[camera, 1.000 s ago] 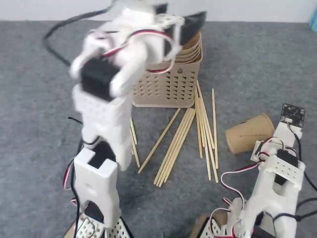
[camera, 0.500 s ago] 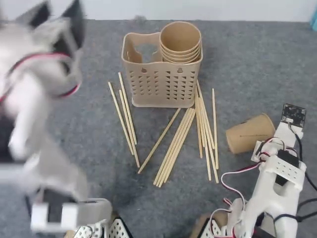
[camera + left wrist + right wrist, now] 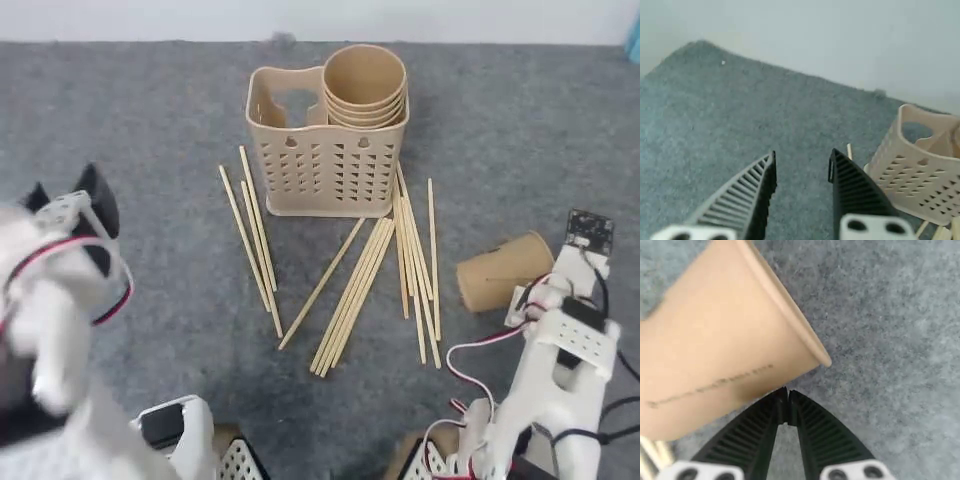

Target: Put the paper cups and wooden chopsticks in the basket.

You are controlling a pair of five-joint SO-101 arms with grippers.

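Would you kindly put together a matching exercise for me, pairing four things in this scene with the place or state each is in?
Things:
1. stacked paper cups
2. lone paper cup
3. wooden chopsticks
4. left claw

Places or states:
A. lying on its side on the carpet
B. open, holding nothing
C. upright inside the basket
D. scattered flat beside the basket

Pairs: 1-C, 2-A, 3-D, 4-B.
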